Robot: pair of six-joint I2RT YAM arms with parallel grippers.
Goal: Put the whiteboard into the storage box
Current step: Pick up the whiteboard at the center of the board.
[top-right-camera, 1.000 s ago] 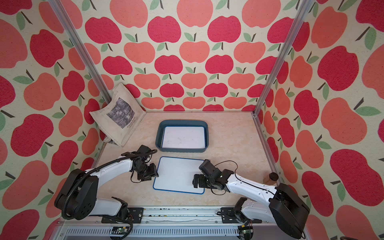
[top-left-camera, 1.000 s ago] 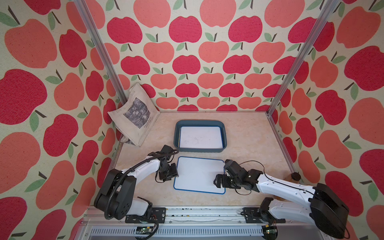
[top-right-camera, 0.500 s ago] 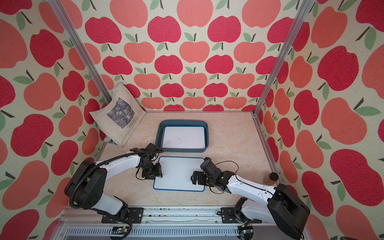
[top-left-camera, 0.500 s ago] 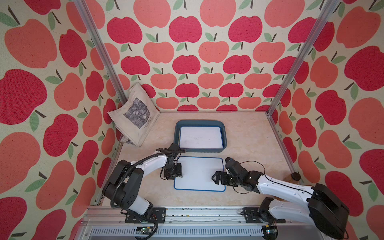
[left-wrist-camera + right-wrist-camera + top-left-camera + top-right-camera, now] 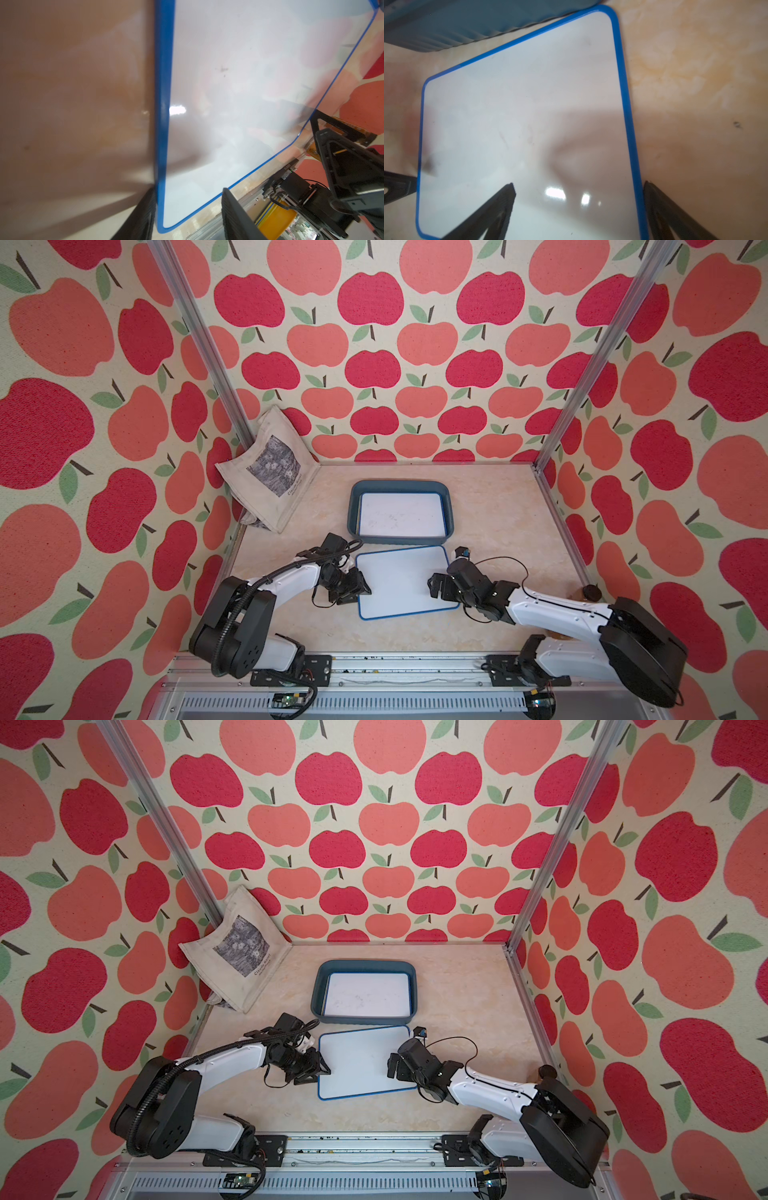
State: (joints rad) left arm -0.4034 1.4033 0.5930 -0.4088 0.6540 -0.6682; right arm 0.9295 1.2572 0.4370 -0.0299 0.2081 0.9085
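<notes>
Blue-framed whiteboard [image 5: 401, 580] lies flat, left pincer [image 5: 187, 190] and right pincer [image 5: 579, 184] gaping astride it.

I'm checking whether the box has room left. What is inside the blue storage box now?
One whiteboard lies flat inside the storage box, covering nearly its whole floor. Whether anything lies beneath that board cannot be seen.

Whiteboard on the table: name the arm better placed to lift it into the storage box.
Left, probably. The left gripper brackets the whiteboard's side edge with narrower jaws, one finger right beside the blue frame. The right gripper straddles the opposite edge with jaws wide open.
</notes>
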